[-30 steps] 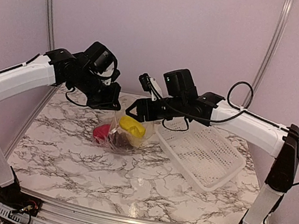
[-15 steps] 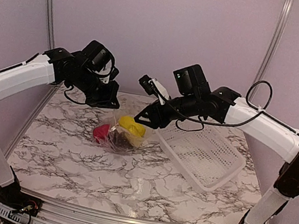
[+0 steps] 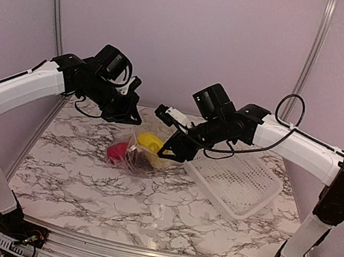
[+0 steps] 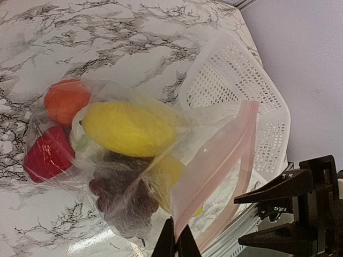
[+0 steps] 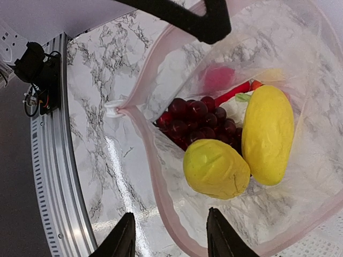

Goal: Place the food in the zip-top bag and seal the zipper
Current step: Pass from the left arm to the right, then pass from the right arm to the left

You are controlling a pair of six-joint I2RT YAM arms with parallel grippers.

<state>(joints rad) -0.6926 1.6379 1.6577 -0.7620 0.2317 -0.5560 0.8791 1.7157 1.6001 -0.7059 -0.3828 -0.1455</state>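
Left gripper [image 4: 174,242]: fingers clenched on the zipper [image 4: 214,160], pinching the pink strip and holding that edge up off the table [image 3: 83,186].
Right gripper [image 5: 174,238]: fingers part open, gripping nothing. One run of the zipper passes between them; cannot tell whether it touches either finger.
Zip-top bag [image 3: 137,157]: mid-table, between the two grippers. Its body rests on the marble and its mouth side is drawn upward.
Bag mouth: gaping. In the right wrist view the two zipper runs split apart from a small white end tab [image 5: 113,109].
Food: all the pieces in view sit inside the bag, seen through the plastic.
Grape bunch [image 5: 193,123]: dark purple, lying under the yellow pieces.
Rounder yellow piece [image 5: 214,168]: nearest the open mouth, touching the longer one.
Longer yellow piece [image 5: 268,134]: lies beside it, deeper in.
Red piece [image 4: 48,155]: at the closed end of the bag.
Orange fruit [image 4: 67,100]: just beside the red piece.
Basket [image 3: 242,180]: white lattice, just beside the bag on the right arm's side.
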